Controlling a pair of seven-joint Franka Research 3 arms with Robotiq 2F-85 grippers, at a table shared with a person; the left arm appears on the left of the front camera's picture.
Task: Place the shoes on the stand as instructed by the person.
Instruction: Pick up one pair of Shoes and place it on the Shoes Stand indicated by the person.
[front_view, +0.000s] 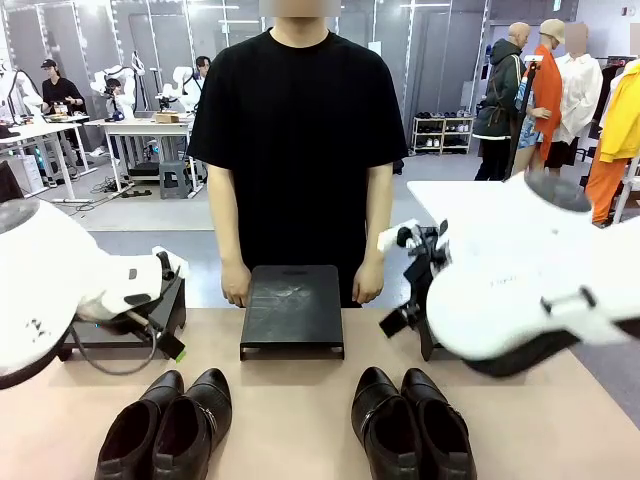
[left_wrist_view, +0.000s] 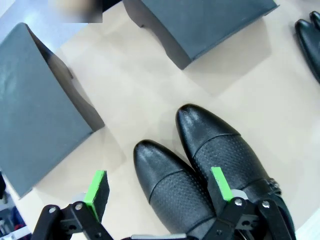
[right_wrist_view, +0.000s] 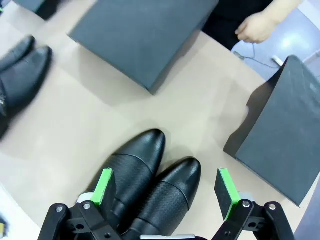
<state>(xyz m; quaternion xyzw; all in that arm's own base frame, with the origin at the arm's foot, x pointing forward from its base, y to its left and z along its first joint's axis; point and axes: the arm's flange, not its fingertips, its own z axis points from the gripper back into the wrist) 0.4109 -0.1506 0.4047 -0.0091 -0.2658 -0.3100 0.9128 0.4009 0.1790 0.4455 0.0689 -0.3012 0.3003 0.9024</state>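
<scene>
On the beige table (front_view: 290, 410) we see the left shoes (front_view: 190, 420) beneath our left claw (left_wrist_view: 159, 185) and the right shoes (front_view: 385, 420) beneath our right claw (right_wrist_view: 165, 186), both claws spread wide and empty, the black stand (front_view: 292, 308) beyond, between the person's hands (front_view: 236, 284).

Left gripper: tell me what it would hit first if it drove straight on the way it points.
Probably the black glossy perforated leather shoe lying between its open green-padded fingers: the left gripper points down onto that shoe's upper, its twin close alongside. Height above it is unclear.
</scene>
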